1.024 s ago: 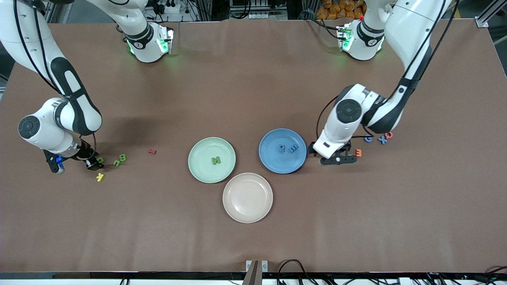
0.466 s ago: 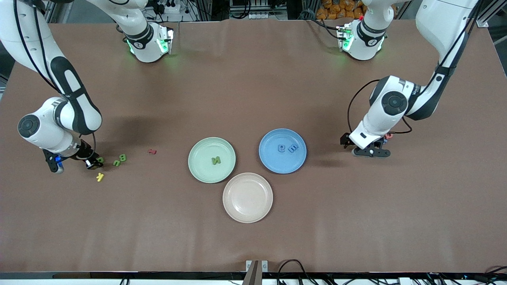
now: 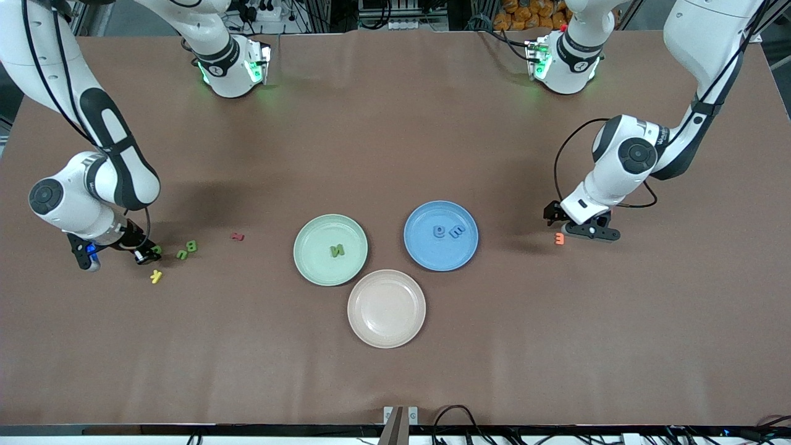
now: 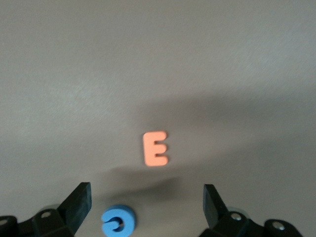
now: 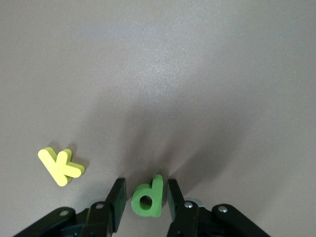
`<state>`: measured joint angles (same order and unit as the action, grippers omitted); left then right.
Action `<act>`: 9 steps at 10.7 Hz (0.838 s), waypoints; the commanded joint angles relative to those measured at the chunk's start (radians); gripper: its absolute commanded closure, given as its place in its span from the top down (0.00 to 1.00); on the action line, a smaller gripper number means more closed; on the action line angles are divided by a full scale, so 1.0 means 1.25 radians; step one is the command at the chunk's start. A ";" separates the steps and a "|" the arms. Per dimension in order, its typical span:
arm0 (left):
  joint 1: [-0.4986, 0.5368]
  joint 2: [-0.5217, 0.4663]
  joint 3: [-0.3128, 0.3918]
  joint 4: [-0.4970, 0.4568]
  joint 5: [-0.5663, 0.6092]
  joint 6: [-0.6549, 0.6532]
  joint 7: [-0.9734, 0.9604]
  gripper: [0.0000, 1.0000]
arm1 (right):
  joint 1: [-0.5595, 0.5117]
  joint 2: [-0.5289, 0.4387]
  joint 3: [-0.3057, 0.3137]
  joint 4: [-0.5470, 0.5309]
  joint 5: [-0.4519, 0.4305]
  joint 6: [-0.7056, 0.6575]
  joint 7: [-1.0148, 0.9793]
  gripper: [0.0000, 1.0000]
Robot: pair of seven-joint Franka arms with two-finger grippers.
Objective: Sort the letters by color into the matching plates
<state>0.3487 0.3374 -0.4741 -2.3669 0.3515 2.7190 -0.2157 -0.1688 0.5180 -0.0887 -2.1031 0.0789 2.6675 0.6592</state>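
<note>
My right gripper (image 5: 146, 183) is down on the table at the right arm's end, open. Its fingers (image 5: 117, 197) stand close on both sides of a green letter d (image 5: 147, 197), with narrow gaps. A yellow K (image 5: 61, 166) lies beside it, and two more green letters (image 3: 187, 250) lie close by. My left gripper (image 4: 146, 193) hangs open low over a blue letter (image 4: 118, 222), next to an orange E (image 4: 155, 148). The green plate (image 3: 309, 262) holds a green N (image 3: 336, 250). The blue plate (image 3: 426, 259) holds two blue letters (image 3: 448, 232).
A pinkish-beige plate (image 3: 386, 309) with nothing in it sits nearer the front camera, between the other two plates. A dark red letter (image 3: 238, 236) lies alone between the green letters and the green plate.
The left arm has swung from beside the blue plate toward its own end of the table and is still moving near the orange E. The right arm has stayed where it was.
</note>
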 commanded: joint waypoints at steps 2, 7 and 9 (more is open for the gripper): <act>0.044 0.010 -0.012 -0.028 0.018 0.025 0.050 1.00 | 0.014 0.010 0.008 -0.012 0.009 0.017 -0.001 0.35; 0.043 0.039 -0.009 -0.032 0.021 0.021 0.039 1.00 | 0.020 0.002 0.017 0.016 0.002 -0.035 -0.137 0.35; 0.043 0.041 -0.007 -0.037 0.021 0.019 0.039 1.00 | 0.025 -0.001 0.018 0.045 0.002 -0.095 -0.197 0.32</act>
<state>0.3871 0.3893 -0.4764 -2.3986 0.3515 2.7292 -0.1584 -0.1478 0.5159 -0.0719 -2.0862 0.0740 2.6207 0.4948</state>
